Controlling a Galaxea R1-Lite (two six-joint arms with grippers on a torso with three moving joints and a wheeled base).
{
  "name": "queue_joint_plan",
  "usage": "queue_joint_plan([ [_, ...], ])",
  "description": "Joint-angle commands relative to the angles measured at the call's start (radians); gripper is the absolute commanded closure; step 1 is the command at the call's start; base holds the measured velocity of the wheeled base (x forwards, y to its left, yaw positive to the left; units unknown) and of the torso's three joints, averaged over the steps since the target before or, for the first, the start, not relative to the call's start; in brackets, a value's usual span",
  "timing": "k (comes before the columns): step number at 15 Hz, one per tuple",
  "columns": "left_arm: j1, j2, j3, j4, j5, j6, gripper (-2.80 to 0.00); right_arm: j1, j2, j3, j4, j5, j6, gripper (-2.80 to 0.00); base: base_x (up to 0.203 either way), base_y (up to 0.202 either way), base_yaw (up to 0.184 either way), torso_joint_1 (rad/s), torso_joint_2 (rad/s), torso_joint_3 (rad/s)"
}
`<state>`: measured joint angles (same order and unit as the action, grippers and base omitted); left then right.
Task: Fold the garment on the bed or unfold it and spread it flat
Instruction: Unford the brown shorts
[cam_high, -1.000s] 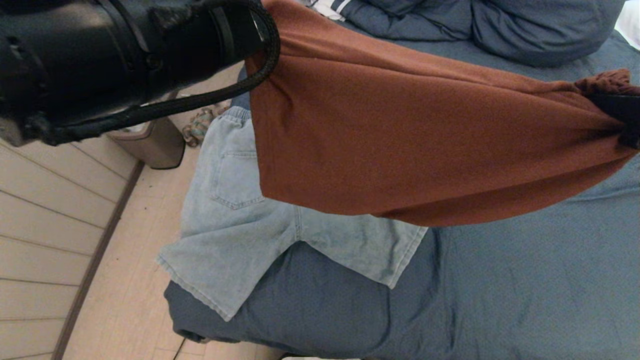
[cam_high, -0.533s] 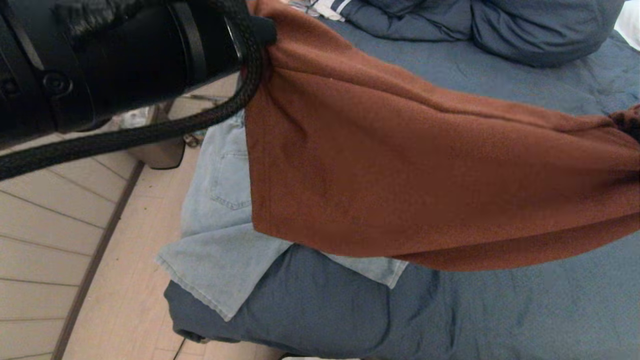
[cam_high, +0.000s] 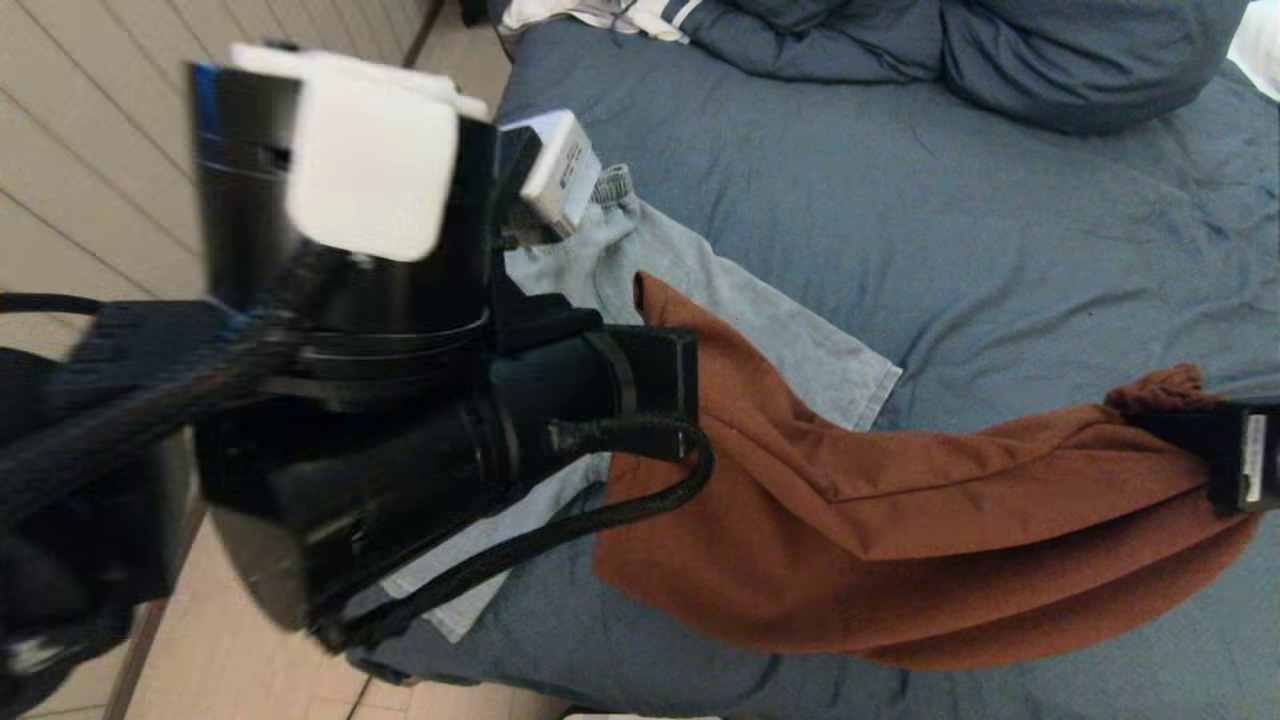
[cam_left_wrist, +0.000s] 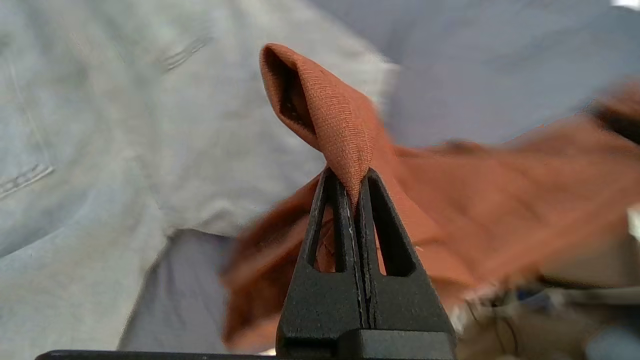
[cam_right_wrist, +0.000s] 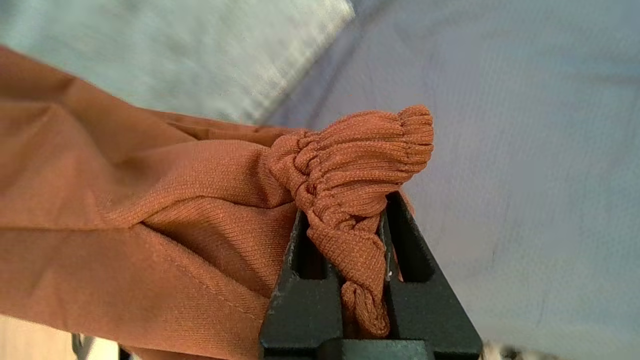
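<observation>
Behind left arm (cam_high: 400, 420), rust garment (cam_high: 900, 540) edge partly hidden.

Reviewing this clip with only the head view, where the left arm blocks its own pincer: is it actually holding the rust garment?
Observer: Yes. The left pincer is shut on a folded edge of the rust garment.
Operator: And what part does the right one hold?
Observer: The right pincer clamps the garment's ribbed, gathered band.
Operator: What's under the left grip?
Observer: The light denim shorts on the bed.
</observation>
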<state>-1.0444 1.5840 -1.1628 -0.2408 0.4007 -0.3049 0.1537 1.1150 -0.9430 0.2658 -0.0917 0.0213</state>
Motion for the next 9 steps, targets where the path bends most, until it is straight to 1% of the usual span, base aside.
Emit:
queue_joint_plan([
  [1, 0.135, 0.17, -0.009, -0.068, -0.061, -0.017, 0.0, -0.049, 0.182, 0.006, -0.056, -0.001, -0.004, 0.0, 0.0, 0.0, 0.0, 0.0, 0.0, 0.0],
  [2, 0.179, 0.217, -0.023, -0.098, -0.106, -0.022, 0.0, -0.073, 0.244, 0.009, -0.106, 0.0, -0.007, 0.0, 0.0, 0.0, 0.0, 0.0, 0.0, 0.0],
  [3, 0.201, 0.265, -0.042, -0.113, -0.134, -0.024, 0.0, -0.091, 0.308, 0.011, -0.167, 0.0, -0.01, 0.0, 0.0, 0.0, 0.0, 0.0, 0.0, 0.0],
  [5, 0.215, 0.356, -0.082, -0.127, -0.155, -0.026, 0.0, -0.11, 0.412, 0.013, -0.289, 0.0, -0.014, 0.0, 0.0, 0.0, 0.0, 0.0, 0.0, 0.0],
  [7, 0.22, 0.431, -0.134, -0.137, -0.158, -0.029, 0.0, -0.117, 0.46, 0.014, -0.396, -0.002, -0.014, 0.0, 0.0, 0.0, 0.0, 0.0, 0.0, 0.0],
  [8, 0.225, 0.457, -0.163, -0.139, -0.155, -0.032, 0.0, -0.118, 0.465, 0.015, -0.405, -0.003, -0.014, -2.8, 0.0, 0.0, 0.0, 0.0, 0.0, 0.0],
  [9, 0.226, 0.474, -0.181, -0.139, -0.148, -0.032, 0.0, -0.127, 0.468, 0.015, -0.406, -0.002, -0.022, -2.8, 0.0, 0.0, 0.0, 0.0, 0.0, 0.0],
])
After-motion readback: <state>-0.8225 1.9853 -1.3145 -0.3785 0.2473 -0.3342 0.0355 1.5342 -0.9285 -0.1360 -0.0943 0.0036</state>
